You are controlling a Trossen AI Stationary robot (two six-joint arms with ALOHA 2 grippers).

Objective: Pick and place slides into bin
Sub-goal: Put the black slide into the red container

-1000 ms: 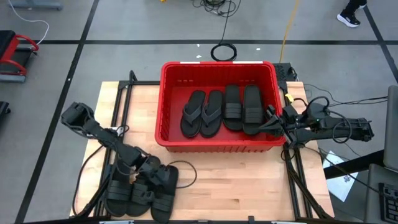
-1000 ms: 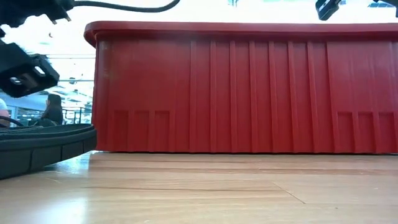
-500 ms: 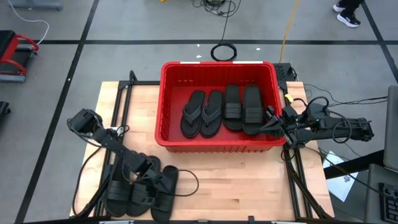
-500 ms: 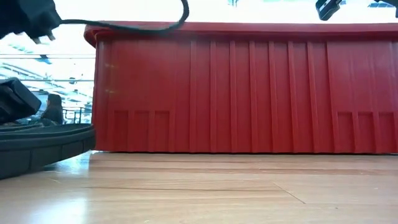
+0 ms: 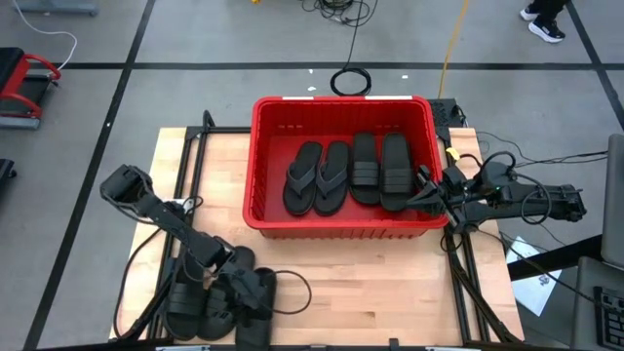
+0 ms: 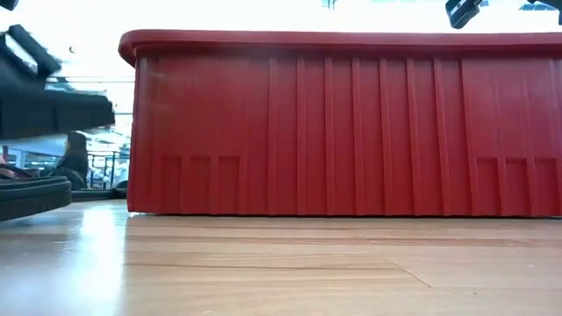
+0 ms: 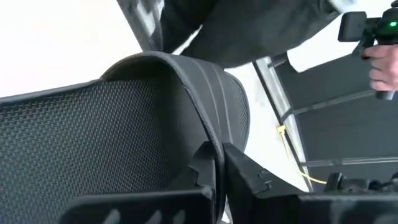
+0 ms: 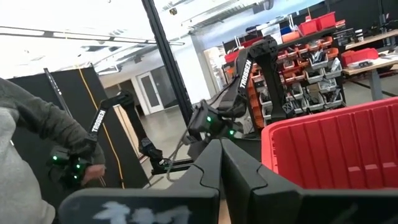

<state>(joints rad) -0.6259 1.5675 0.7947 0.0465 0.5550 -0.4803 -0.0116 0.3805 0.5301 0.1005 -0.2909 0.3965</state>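
The red bin (image 5: 341, 100) stands mid-table at the far side and fills the low view (image 6: 351, 123). Inside it lie two thong slides (image 5: 317, 177) and two strap slides (image 5: 380, 171). At the near left corner, two more slides (image 5: 195, 304) rest flat on the wood. My left gripper (image 5: 237, 283) (image 7: 219, 168) is shut on a further slide (image 5: 259, 304) beside them, which shows raised at the low view's left edge (image 6: 53, 105). My right gripper (image 5: 421, 192) (image 8: 221, 165) waits shut by the bin's right wall. My left gripper pinches the edge of the slide's ribbed strap (image 7: 214, 134) between its two fingers, where it arches over the footbed. One finger (image 7: 198, 169) lies under the strap, over the mesh-patterned footbed, the other (image 7: 249, 177) on the strap's outer face. In the low view the slide hangs clear of the table.
Bare wood (image 5: 380, 292) lies between the bin and the near edge. One slide rests on the table under the raised one (image 6: 26, 195). Black frame rails (image 5: 190, 146) and cables (image 5: 292, 288) run along the table's sides. A person (image 8: 31, 143) stands beyond the table.
My left gripper has gone a little toward the near edge and tipped, taking hold of the rightmost slide. In the low view that slide has risen off the table to about mid-height of the bin wall; the slide below it stays down.
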